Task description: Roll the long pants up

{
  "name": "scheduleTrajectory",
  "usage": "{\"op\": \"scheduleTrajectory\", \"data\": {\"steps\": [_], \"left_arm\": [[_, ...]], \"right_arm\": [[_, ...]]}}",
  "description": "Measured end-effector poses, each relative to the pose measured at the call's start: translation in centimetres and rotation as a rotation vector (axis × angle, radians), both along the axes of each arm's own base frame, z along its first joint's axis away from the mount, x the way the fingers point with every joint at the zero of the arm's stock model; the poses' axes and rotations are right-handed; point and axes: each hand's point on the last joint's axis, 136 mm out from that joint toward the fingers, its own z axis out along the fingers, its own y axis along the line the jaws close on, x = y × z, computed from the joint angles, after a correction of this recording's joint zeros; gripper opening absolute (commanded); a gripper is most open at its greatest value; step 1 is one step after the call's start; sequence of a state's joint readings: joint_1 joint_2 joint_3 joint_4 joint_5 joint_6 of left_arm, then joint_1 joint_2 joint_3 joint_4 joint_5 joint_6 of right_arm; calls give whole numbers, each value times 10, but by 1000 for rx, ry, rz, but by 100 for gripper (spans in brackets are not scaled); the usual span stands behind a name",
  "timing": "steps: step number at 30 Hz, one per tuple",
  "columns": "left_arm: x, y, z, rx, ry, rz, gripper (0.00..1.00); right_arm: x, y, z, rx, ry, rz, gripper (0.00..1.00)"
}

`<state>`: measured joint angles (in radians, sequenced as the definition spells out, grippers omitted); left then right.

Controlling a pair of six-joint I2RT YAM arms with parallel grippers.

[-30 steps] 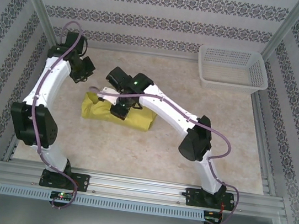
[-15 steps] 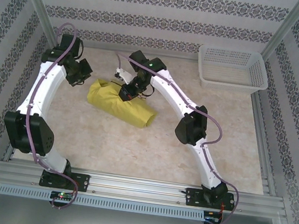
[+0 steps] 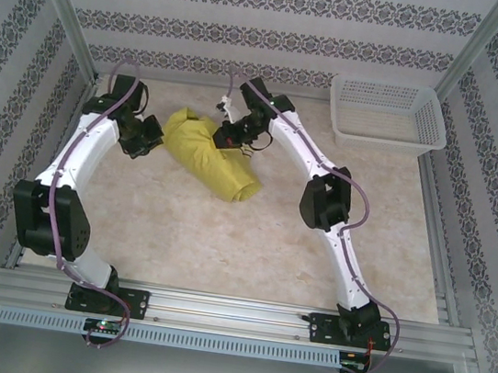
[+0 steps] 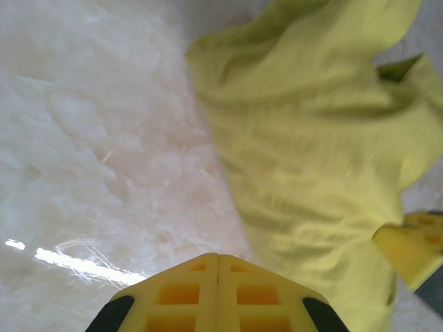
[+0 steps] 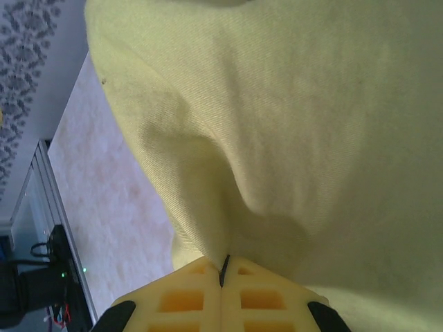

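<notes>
The yellow-green soft cloth long pants (image 3: pixel 212 155) lie as 1 rolled bundle, set diagonally on the pale marbled table (image 3: pixel 222 248), at its far left between the 2 arms. The right gripper (image 3: pixel 229 136) is at the bundle's far edge, its yellow fingers (image 5: pixel 187 297) pressed together with a fold of cloth caught at their tips. The left gripper (image 3: pixel 147 142) hangs just left of the bundle, pressed together on nothing. A white plastic mesh basket (image 3: pixel 385 139) stands well apart, far right.

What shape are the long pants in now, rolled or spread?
Rolled: the long pants form one compact bundle on the table, no legs spread out.
</notes>
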<state>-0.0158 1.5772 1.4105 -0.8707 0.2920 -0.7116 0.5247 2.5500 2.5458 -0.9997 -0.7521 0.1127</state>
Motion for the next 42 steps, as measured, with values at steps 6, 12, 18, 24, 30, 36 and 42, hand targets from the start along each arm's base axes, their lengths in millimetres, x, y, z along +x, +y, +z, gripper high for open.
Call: {"op": "scheduleTrajectory", "data": {"steps": [6,12,18,24,30,36,42], "left_arm": [[9,-34,-6,-23,-9,-76,0],[29,-64,-26,-33,20,-127,0],[62,-86,-23,-47,-20,-150,0],[103,-110,-21,-62,-68,-176,0],[137,-135,-39,-80,-74,-204,0],[164,-149,-75,-78,-41,-215,0],[179,-153,-96,-77,-14,-216,0]], "right_arm": [[28,-17,2,42,20,-90,0],[48,-33,-19,61,79,-161,0],[54,-39,-36,56,116,-200,0],[65,-53,-49,35,127,-251,0],[76,-69,-55,25,120,-288,0],[78,-78,-64,-27,82,-291,68],[70,-92,-56,-185,-21,-304,93]]}}
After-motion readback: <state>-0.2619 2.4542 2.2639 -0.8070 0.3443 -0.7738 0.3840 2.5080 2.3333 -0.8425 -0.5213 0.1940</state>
